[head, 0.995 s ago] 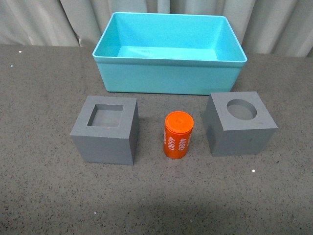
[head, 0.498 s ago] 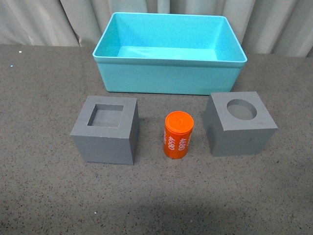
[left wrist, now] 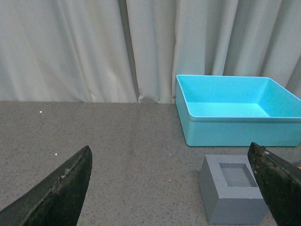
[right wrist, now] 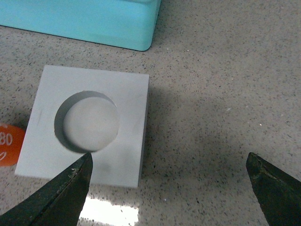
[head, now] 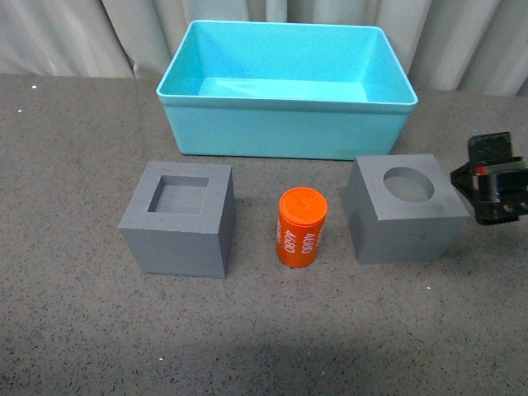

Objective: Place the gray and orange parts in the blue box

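Observation:
The blue box (head: 285, 124) stands empty at the back centre of the table. In front of it stand the gray cube with the square recess (head: 176, 219) at left, the orange cylinder (head: 300, 228) marked 4680 in the middle, and the gray cube with the round recess (head: 406, 209) at right. My right gripper (head: 492, 188) is open just right of the round-recess cube (right wrist: 87, 123), above the table. My left gripper (left wrist: 174, 188) is open and out of the front view; its wrist view shows the square-recess cube (left wrist: 234, 193) and the box (left wrist: 240, 113).
The table is dark gray and speckled (head: 74, 313). A pale curtain (head: 74, 37) hangs behind the box.
My right gripper has come into the front view at the right edge, beside the round-recess cube. The cubes, cylinder and box have not moved.

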